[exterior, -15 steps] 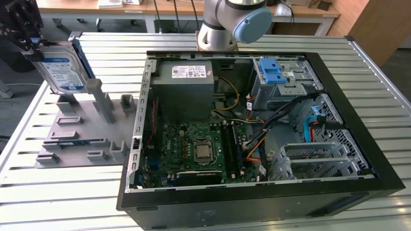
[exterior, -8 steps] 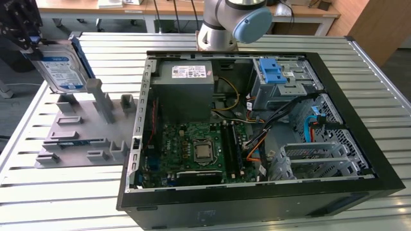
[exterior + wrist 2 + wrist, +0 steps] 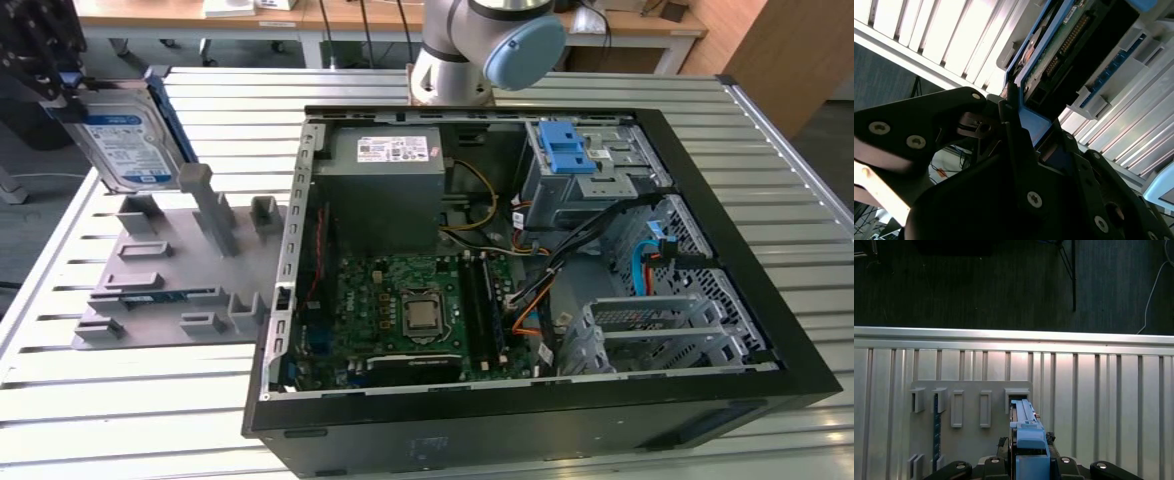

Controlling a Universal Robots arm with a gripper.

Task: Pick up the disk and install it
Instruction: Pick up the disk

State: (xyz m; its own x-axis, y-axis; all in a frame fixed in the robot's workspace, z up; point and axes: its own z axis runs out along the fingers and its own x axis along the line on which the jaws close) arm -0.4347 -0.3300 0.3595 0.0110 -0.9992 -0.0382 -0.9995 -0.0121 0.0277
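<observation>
**Held clear, not yet installed**

Second wrist view: fingers of black gripper clamped on blue plastic frame of silver hard disk; an edge grip that may slip or twist.
First wrist view: disk over grey slotted rack.
Exterior view: open black computer case holds green motherboard.

The computer case lies on the tabletop, toward the edge at the exterior view's right. The slotted rack lies beside it, near the opposite edge. The disk hangs over the rack's far end, in the end effector.
</observation>
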